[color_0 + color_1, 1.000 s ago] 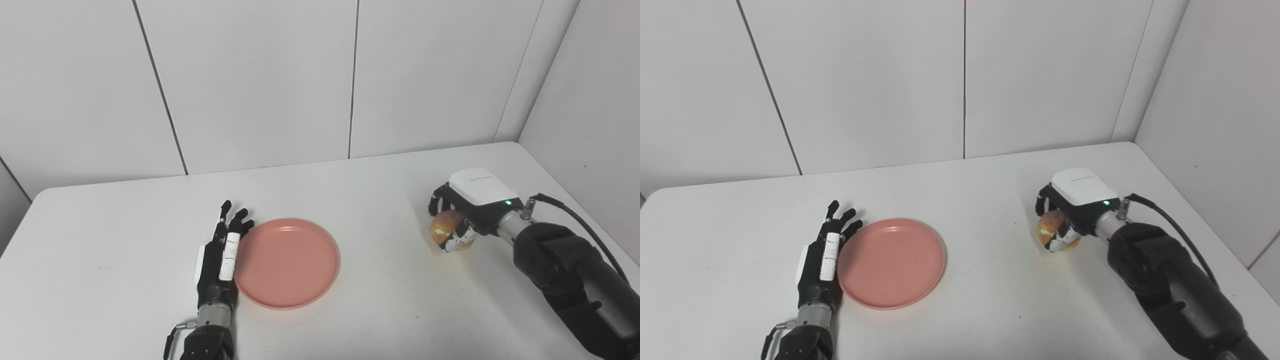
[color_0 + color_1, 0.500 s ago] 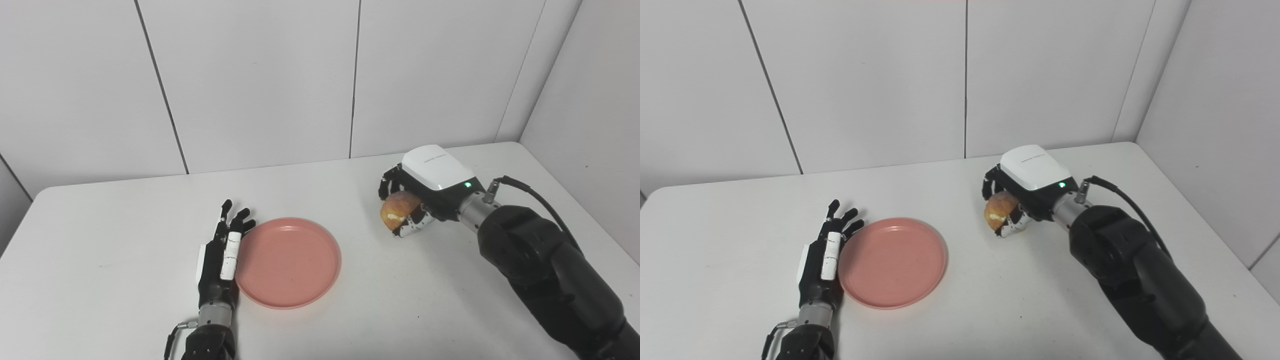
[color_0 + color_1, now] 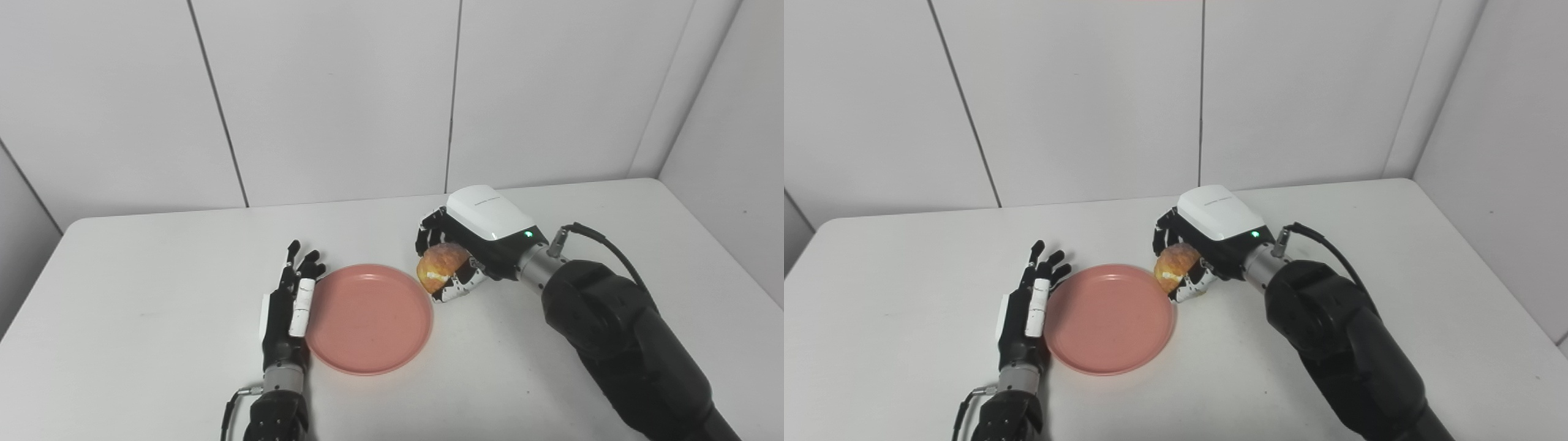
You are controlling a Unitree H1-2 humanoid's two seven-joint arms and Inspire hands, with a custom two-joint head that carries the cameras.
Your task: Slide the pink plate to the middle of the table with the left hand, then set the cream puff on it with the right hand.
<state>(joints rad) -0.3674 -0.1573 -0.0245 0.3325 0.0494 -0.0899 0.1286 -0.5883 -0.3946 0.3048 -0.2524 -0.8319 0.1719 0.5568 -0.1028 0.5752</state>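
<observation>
A round pink plate [image 3: 367, 318] lies flat on the white table [image 3: 153, 294], nothing on it. My left hand [image 3: 288, 306] rests on edge against the plate's left rim, fingers straight and apart, holding nothing. My right hand [image 3: 468, 248] is shut on a golden cream puff [image 3: 440, 263] with a pale filling line, held just off the plate's upper right rim. In the right eye view the cream puff [image 3: 1176, 262] is at the edge of the plate [image 3: 1108, 318], across from my left hand [image 3: 1029, 306] and held in my right hand [image 3: 1206, 242].
White wall panels [image 3: 343, 98] stand behind the table and a side wall [image 3: 735, 153] closes the right. The table's far edge runs along the back wall. A black cable [image 3: 603, 242] loops from my right wrist.
My right hand has carried the cream puff left, from the table's right side to the plate's right rim. The camera has shifted a little. The left hand and plate stay put.
</observation>
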